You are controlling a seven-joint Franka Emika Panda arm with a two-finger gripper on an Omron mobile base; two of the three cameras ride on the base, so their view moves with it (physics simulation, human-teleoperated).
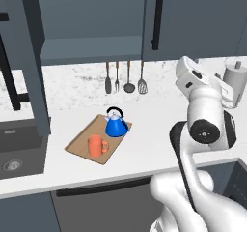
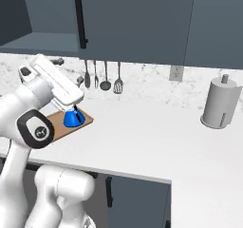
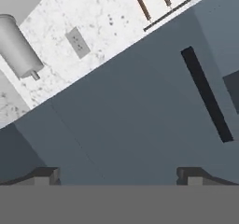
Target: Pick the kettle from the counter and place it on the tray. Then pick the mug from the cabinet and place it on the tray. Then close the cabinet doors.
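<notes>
Kettle [image 1: 116,125] sits on the tray [image 1: 79,145], at its far right part, upright, black handle up. Mug [image 1: 96,146] also on the tray, nearer the front, handle to the right, just beside the kettle but apart from it. Tray lies on the white desk [image 1: 144,144], between the dark sink [image 1: 19,153] at left and the robot arm at right. In the right base view the kettle [image 2: 73,118] peeks out behind the arm's wrist, w/ the tray [image 2: 61,127] edge under it.

End effector [image 3: 119,174] is raised above the desk, well apart from tray and its load, pointing at the closed right cabinet door [image 3: 140,125]; fingertips [image 3: 46,174] stand wide apart, nothing between them. Door's long black bar handle [image 3: 206,94] lies up and to the right in the hand view, not touched.

Left cabinet door [image 1: 29,57] hangs open, swung out over the sink area; its edge faces the camera. Cabinet [image 1: 91,28] interior w/ grey shelf [image 1: 89,50] visible btw the two doors. Right door [image 1: 193,18] is shut.

Around: four utensils [image 1: 124,79] hang on the speckled backsplash, behind the tray. Grey canister [image 2: 219,103] stands at the far right on the desk, well apart from the tray. Wall outlet [image 2: 176,72] just left of and above it. Arm's own elbow blocks part of the desk in both base views.
</notes>
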